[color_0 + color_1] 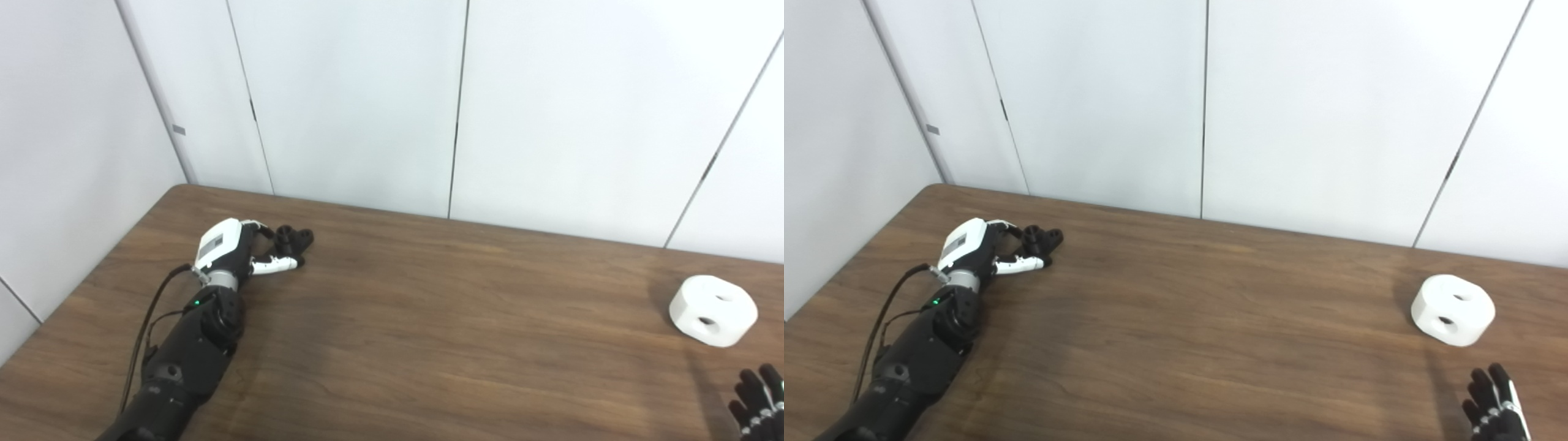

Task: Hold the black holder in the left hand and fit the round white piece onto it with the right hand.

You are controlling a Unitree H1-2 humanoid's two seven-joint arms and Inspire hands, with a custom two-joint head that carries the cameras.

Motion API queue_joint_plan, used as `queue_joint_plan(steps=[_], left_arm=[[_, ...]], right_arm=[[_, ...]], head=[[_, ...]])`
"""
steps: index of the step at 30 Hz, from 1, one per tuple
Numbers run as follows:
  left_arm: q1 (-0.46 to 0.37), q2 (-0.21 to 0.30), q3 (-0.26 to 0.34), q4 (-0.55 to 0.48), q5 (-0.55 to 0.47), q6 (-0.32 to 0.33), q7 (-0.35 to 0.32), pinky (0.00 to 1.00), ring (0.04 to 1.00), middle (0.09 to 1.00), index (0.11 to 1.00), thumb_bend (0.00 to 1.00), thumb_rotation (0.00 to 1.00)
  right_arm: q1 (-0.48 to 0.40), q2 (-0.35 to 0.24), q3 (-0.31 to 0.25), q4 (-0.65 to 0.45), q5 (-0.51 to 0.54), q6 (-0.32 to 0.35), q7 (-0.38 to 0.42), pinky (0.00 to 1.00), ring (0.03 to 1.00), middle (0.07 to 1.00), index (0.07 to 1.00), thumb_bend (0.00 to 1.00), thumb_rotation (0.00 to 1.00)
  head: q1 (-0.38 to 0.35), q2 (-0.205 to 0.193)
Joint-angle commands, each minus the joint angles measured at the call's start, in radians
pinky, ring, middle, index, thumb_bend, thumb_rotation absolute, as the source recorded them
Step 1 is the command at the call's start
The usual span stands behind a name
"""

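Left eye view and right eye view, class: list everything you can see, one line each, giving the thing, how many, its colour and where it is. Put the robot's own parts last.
Table: one, dark brown wood grain, fills the lower half of both views.
Wall panels: several, white, behind the table's far edge.
Black holder: one, black, far left of the table, at the left hand's fingers; whether it is gripped cannot be told.
Round white piece: one, white with two holes showing, far right of the table, lying free.
Left arm: one, black, comes in from the bottom left.
Left hand: one, white and black, around the holder.
Right hand: one, black, bottom right corner, near side of the white piece, not touching it, fingers apart.
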Motion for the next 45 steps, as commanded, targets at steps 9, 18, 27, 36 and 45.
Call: queue_joint_plan(steps=[9, 18, 27, 36, 45], left_arm=[[-0.02, 0.021, -0.029, 0.003, 0.011, -0.013, -0.012, 0.97, 0.955, 0.884, 0.668, 0.87, 0.37], [-0.013, 0.021, -0.033, 0.009, 0.002, -0.016, -0.005, 0.97, 0.945, 0.876, 0.656, 0.87, 0.33], [-0.008, 0.022, -0.042, 0.009, 0.001, -0.023, -0.004, 0.94, 0.944, 0.87, 0.621, 0.83, 0.24], [-0.007, 0.01, -0.027, 0.025, -0.029, -0.047, 0.016, 0.88, 0.916, 0.837, 0.489, 0.53, 0.06], [-0.006, 0.003, -0.022, 0.048, -0.039, -0.085, 0.039, 0.81, 0.881, 0.806, 0.486, 0.52, 0.04]], right_arm=[[0.034, 0.014, 0.009, -0.002, 0.024, -0.003, 0.006, 1.0, 0.99, 0.978, 1.0, 0.68, 0.85], [0.035, 0.016, 0.01, -0.008, 0.013, 0.004, -0.003, 1.0, 0.998, 0.974, 1.0, 0.68, 0.86], [0.038, 0.016, 0.009, -0.014, 0.027, 0.006, 0.002, 1.0, 0.992, 0.974, 1.0, 0.67, 0.85], [0.039, 0.017, 0.013, -0.02, 0.03, 0.01, 0.0, 1.0, 0.999, 0.976, 1.0, 0.67, 0.84], [0.039, 0.019, 0.012, -0.025, 0.033, 0.015, -0.005, 1.0, 0.999, 0.977, 1.0, 0.68, 0.84]], head=[[-0.005, 0.013], [-0.007, 0.015], [-0.009, 0.024], [-0.01, 0.027], [-0.011, 0.03]])
